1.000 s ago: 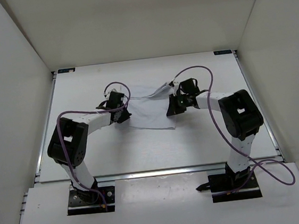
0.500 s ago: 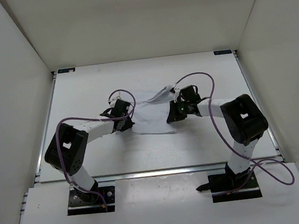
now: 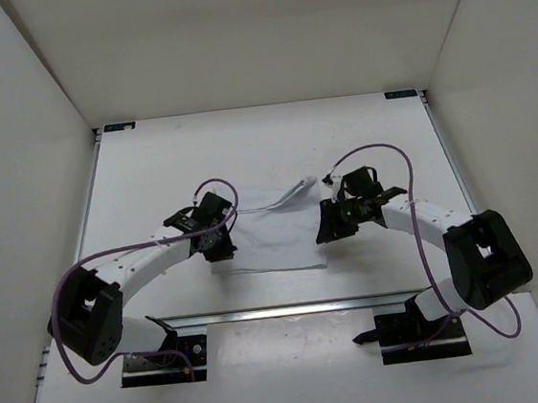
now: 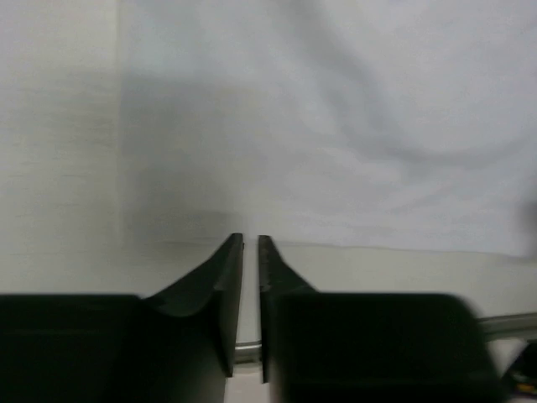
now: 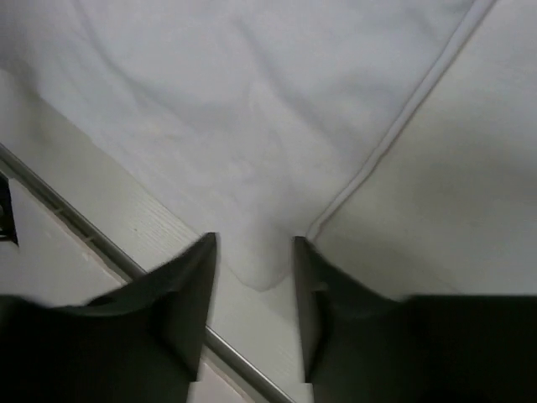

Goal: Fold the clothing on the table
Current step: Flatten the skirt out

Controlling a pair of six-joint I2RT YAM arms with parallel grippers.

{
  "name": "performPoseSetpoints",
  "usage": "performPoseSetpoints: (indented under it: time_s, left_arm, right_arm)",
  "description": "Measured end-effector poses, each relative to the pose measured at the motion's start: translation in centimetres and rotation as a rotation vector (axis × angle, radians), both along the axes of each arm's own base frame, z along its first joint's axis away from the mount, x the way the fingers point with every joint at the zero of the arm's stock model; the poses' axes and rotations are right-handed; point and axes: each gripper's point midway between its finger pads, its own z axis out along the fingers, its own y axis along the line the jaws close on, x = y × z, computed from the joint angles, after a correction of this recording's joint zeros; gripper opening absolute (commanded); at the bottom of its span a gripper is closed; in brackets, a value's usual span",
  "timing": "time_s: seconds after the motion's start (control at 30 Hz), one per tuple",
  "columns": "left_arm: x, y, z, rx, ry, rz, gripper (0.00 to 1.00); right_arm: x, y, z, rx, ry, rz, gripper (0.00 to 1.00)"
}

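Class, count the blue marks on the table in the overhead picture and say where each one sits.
2. One blue mark sits at the table's far left corner, the other at its far right corner. None shows at the near corners, though some may be hidden.

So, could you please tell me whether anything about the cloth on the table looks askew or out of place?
Yes. The clothing lies mostly flat, but at its far right corner a narrow hemmed flap sticks out at an angle, so the outline is not a neat rectangle. Nothing else stands out.
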Motion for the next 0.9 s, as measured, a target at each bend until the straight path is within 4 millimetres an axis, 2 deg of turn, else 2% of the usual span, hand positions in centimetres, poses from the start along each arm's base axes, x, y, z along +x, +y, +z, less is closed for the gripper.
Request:
performPoseSetpoints:
  time_s: [0.03,0.07,0.13,0.2,0.23,0.33,0.4,0.47,0.67,0.77,0.9]
  left_arm:
    - [0.6,-0.1,0.9,-0.006,-0.018,-0.006,0.33]
    - [1.5,-0.4,2.0,-0.032,-0.041,-0.007,0.46]
    - [3.9,-0.5,3.8,-0.085,-0.096,0.013,0.65]
    - [6.3,0.6,4.6,-0.129,-0.143,0.057,0.74]
    - [7.2,1.3,4.7,-0.143,-0.155,0.081,0.75]
    - [9.7,3.4,4.4,-0.187,-0.192,0.141,0.74]
    - [11.0,4.2,3.7,-0.220,-0.198,0.156,0.71]
    - [12.0,4.3,2.8,-0.252,-0.191,0.147,0.68]
    - [14.4,1.6,0.0,-0.310,-0.134,0.052,0.59]
    - [16.0,0.7,-0.2,-0.319,-0.144,0.027,0.57]
    - [17.0,0.3,0.4,-0.329,-0.178,0.013,0.57]
  right_arm:
    - [0.5,-0.2,0.6,0.003,-0.010,-0.011,0.47]
    - [1.6,-0.4,1.7,0.009,-0.036,-0.020,0.55]
    - [4.3,-0.7,3.8,0.024,-0.100,-0.044,0.67]
    - [6.9,-0.8,5.9,0.034,-0.173,-0.060,0.71]
    - [8.2,-0.9,6.8,0.039,-0.208,-0.067,0.73]
    - [11.2,-1.1,8.0,0.049,-0.268,-0.086,0.75]
    - [12.6,-1.2,7.7,0.061,-0.268,-0.100,0.73]
    - [13.5,-1.3,7.1,0.071,-0.249,-0.119,0.73]
    - [14.8,-1.4,4.4,0.090,-0.150,-0.178,0.73]
    - [15.5,-1.2,4.1,0.112,-0.127,-0.194,0.72]
    - [16.1,-0.8,4.8,0.140,-0.133,-0.206,0.73]
